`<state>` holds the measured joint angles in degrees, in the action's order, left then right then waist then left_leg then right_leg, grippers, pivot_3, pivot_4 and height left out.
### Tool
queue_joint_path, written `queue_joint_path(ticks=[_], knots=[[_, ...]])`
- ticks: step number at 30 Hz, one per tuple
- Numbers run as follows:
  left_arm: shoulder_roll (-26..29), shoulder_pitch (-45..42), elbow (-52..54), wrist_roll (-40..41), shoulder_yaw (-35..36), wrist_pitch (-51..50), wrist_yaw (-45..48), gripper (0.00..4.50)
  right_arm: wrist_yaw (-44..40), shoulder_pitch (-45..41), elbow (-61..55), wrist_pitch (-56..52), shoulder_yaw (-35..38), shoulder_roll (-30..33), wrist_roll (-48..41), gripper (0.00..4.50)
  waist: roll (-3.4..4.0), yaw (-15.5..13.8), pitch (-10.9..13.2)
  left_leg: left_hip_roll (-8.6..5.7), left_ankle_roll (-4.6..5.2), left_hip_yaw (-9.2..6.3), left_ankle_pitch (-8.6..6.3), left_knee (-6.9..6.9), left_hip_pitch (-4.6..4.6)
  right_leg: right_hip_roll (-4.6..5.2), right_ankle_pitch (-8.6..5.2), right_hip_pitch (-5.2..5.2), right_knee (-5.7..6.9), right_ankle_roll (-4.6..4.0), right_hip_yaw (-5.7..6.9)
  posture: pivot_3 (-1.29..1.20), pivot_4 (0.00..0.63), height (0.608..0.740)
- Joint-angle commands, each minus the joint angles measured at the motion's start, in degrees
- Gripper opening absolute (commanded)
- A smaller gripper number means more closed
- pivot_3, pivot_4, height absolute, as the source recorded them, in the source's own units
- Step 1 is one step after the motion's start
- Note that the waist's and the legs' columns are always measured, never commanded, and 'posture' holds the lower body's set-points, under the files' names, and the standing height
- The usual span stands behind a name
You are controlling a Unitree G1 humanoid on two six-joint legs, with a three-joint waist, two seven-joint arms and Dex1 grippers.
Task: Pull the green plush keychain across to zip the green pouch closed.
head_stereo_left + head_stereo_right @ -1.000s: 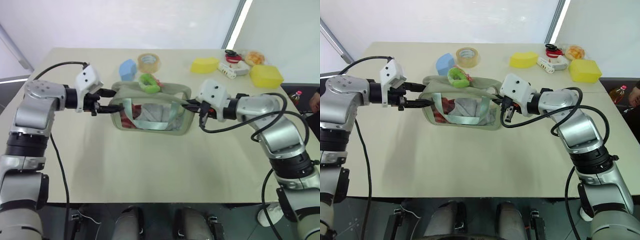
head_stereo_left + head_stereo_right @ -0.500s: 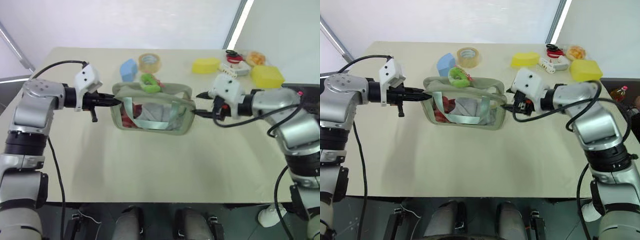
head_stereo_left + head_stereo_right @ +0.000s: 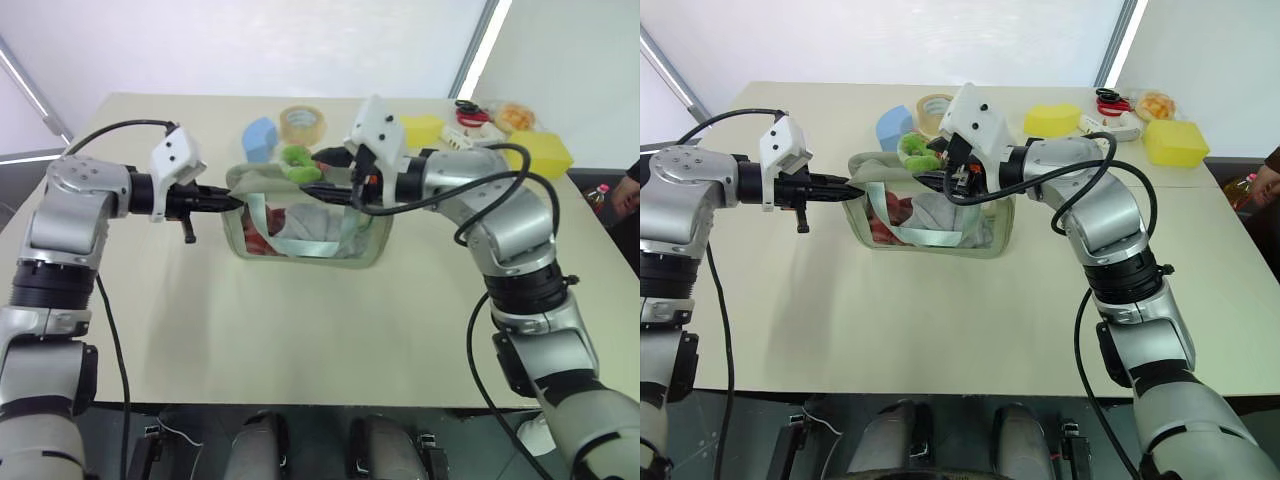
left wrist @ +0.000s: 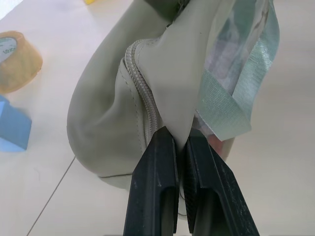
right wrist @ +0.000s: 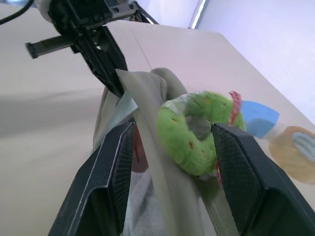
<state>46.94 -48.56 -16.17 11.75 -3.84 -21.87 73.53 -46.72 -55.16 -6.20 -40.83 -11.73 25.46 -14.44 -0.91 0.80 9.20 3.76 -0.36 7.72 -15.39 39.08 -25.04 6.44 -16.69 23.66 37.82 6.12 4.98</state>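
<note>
The pale green pouch [image 3: 310,238] lies mid-table, its clear window showing red and white contents. My left gripper [image 3: 232,200] is shut on the fabric of the pouch's left end, next to the zipper [image 4: 140,93], its fingers [image 4: 157,182] pinched tight. The lime-green plush keychain [image 5: 194,130] rests on the pouch's top edge towards the left. My right gripper [image 5: 172,127] reaches over the pouch from the right and stands open, one finger on each side of the keychain [image 3: 296,163], with small gaps to it.
Behind the pouch sit a blue block [image 3: 256,138] and a tape roll [image 3: 299,124]. At the back right are a yellow sponge [image 3: 418,128], a white item [image 3: 468,138] and a yellow box [image 3: 540,152]. A person's hand [image 3: 630,190] shows at the right edge.
My left gripper closed on the pouch's left end. My right gripper let go of the right end, opened, and swung left and up over the pouch to the keychain.
</note>
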Motion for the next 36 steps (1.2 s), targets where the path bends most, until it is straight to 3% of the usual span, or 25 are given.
queue_joint_path(ticks=[1, 7, 10, 13, 20, 26, 29, 36], knots=[[0.8, -1.1, 1.0, -0.2, 0.3, 0.5, 0.1, 0.00, 1.7, -1.1, 0.1, 1.1, 0.5, -1.5, 0.5, 2.55, 0.00, 0.0, 0.0, 0.00, 0.00, 0.00, 0.00, 0.00, 0.00, 0.00, 0.00, 0.00, 0.00, 0.00, 0.00, 0.00, 0.150, 0.740], [0.4, -1.8, 0.1, -0.4, 0.2, 1.0, 0.0, 0.00, 1.3, -1.6, 2.6, 3.5, -1.0, -1.4, 2.4, 2.55, 0.00, 0.0, 0.0, 0.00, 0.00, 0.00, 0.00, 0.00, 0.00, 0.00, 0.00, 0.00, 0.00, 0.00, 0.00, 0.00, 0.150, 0.740], [0.2, -1.9, -0.1, -0.4, 0.1, 1.2, -0.1, 0.00, 0.9, -1.7, 3.1, 4.0, -0.9, -1.3, 2.7, 1.63, 0.00, 0.0, 0.0, 0.00, 0.00, 0.00, 0.00, -0.01, 0.00, 0.00, 0.00, 0.01, 0.00, 0.00, 0.00, 0.00, 0.150, 0.740], [0.0, -1.6, 0.2, -0.3, 0.1, 1.2, -0.2, 0.00, 0.7, -1.6, 2.9, 3.9, -0.3, -0.6, 2.8, 0.06, 0.00, 0.0, 0.0, 0.00, 0.00, 0.00, 0.00, -0.01, 0.00, 0.00, 0.00, 0.00, 0.00, 0.00, 0.00, 0.00, 0.150, 0.740], [-0.4, -1.7, -0.3, -0.3, 0.1, 1.3, -0.3, 0.00, 3.2, -1.6, -0.3, -0.5, 5.0, 2.8, 1.5, 0.06, 0.00, -0.2, 0.0, 0.00, 0.00, 0.00, 0.00, -0.01, 0.00, 0.00, 0.00, 0.00, 0.00, 0.00, 0.00, 0.00, 0.150, 0.740], [0.1, -1.1, -0.5, -0.2, 0.5, 1.6, -0.1, 0.00, 7.8, 0.0, -4.9, -7.5, 12.7, 11.5, 2.8, 0.06, 0.00, -0.3, 0.0, -0.01, 0.00, 0.00, 0.00, -0.01, -0.02, 0.01, 0.00, 0.00, -0.02, 0.00, 0.00, 0.00, 0.150, 0.740], [0.3, -1.0, -0.9, -0.3, 0.6, 1.6, -0.3, 0.00, 8.1, 3.9, -7.1, -8.9, 14.1, 18.2, 4.7, 0.06, 0.00, -0.3, 0.0, -0.01, 0.00, 0.00, 0.00, -0.02, -0.02, 0.01, 0.00, 0.00, -0.03, 0.00, 0.00, 0.00, 0.150, 0.740], [0.5, -0.2, -0.7, -0.1, 1.0, 0.8, -0.8, 0.00, 11.8, 13.5, -7.8, -7.2, 13.3, 25.8, 9.7, 0.06, 0.00, -0.1, 0.0, 0.00, 0.00, 0.02, 0.00, -0.06, -0.02, 0.00, 0.00, 0.03, -0.07, 0.00, -0.01, 0.00, 0.150, 0.740]])
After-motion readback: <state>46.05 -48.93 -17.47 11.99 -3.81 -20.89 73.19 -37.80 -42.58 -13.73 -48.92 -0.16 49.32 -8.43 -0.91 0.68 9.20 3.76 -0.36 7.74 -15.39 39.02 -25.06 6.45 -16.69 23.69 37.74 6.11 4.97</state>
